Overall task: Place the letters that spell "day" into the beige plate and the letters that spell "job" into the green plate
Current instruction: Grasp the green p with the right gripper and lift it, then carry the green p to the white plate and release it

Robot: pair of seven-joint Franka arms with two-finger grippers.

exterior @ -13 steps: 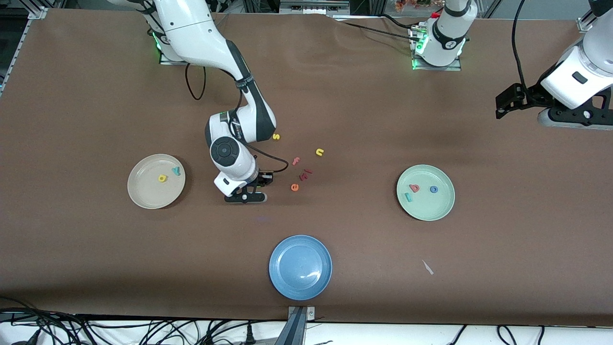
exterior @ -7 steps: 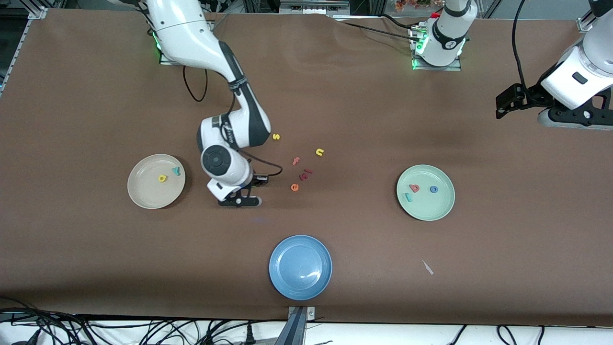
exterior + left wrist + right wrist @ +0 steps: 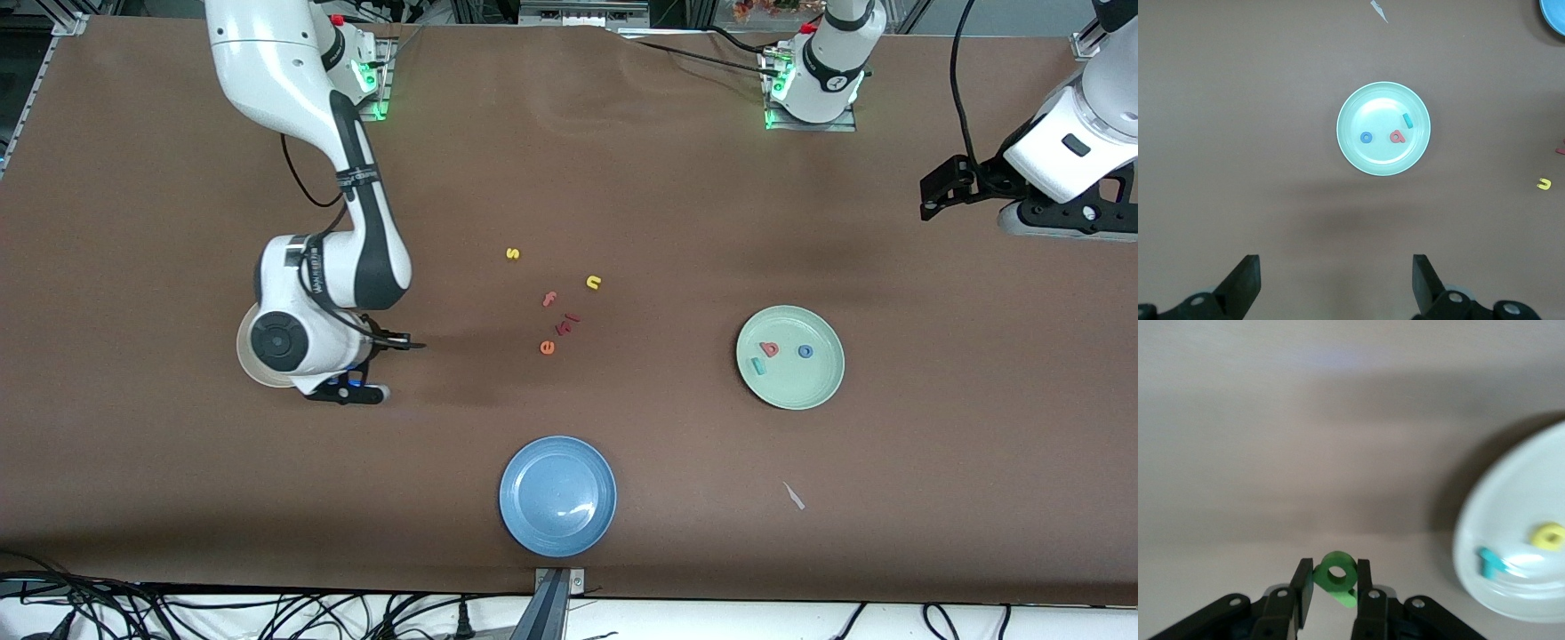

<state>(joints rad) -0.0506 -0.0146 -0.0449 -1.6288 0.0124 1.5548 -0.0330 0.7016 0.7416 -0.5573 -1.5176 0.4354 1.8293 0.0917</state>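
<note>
My right gripper is shut on the green "d". It hangs low over the table just beside the beige plate, which holds the yellow "a" and the teal "y". In the front view the right wrist covers most of the beige plate, with the right gripper at its rim. The green plate holds the pink "a", blue "o" and teal "j". My left gripper waits open and empty, high over the table, looking down on the green plate.
Loose letters lie mid-table: a yellow "s", a yellow "n", a pink "f", an orange "e" and dark red pieces. A blue plate sits near the front camera. A white scrap lies nearby.
The right arm has swung from the loose letters toward its own end of the table, carrying the green "d" to the beige plate's rim and covering the plate. The left arm has not moved.
</note>
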